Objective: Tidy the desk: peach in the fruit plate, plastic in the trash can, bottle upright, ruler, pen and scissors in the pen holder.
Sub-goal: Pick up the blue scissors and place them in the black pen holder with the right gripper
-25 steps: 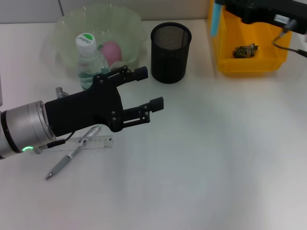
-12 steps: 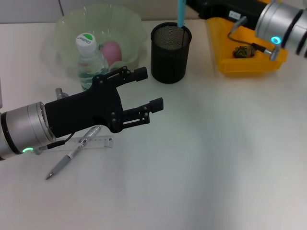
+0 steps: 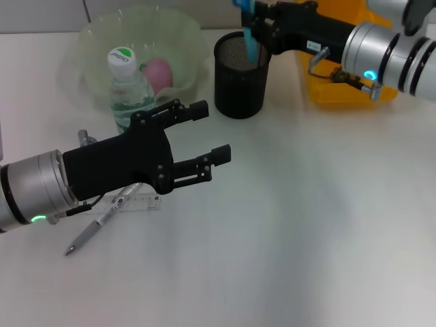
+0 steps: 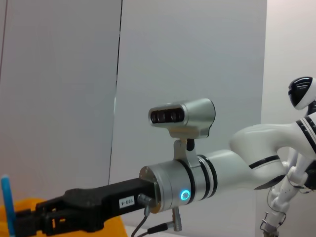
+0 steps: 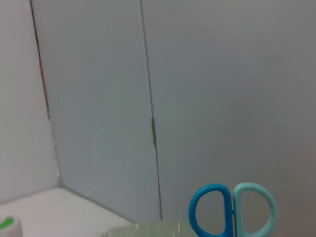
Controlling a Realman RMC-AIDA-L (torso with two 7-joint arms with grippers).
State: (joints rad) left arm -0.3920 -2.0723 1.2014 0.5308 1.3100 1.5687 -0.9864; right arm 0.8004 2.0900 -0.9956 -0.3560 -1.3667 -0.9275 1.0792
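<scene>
My right gripper is shut on the blue scissors and holds them upright over the black mesh pen holder, with the blades dipping inside its rim. The scissor handles show in the right wrist view. My left gripper is open and empty, hovering above the table beside the upright bottle. The clear ruler and the grey pen lie crossed under the left arm. The pink peach sits in the pale green fruit plate. The plastic is partly hidden behind my right arm.
The yellow trash bin stands at the back right, partly covered by my right arm. The bottle stands against the front of the fruit plate. In the left wrist view, the right arm reaches across with the scissors.
My right arm has swung left from above the yellow bin to above the pen holder and lowered the scissors into its mouth. My left gripper has barely shifted.
</scene>
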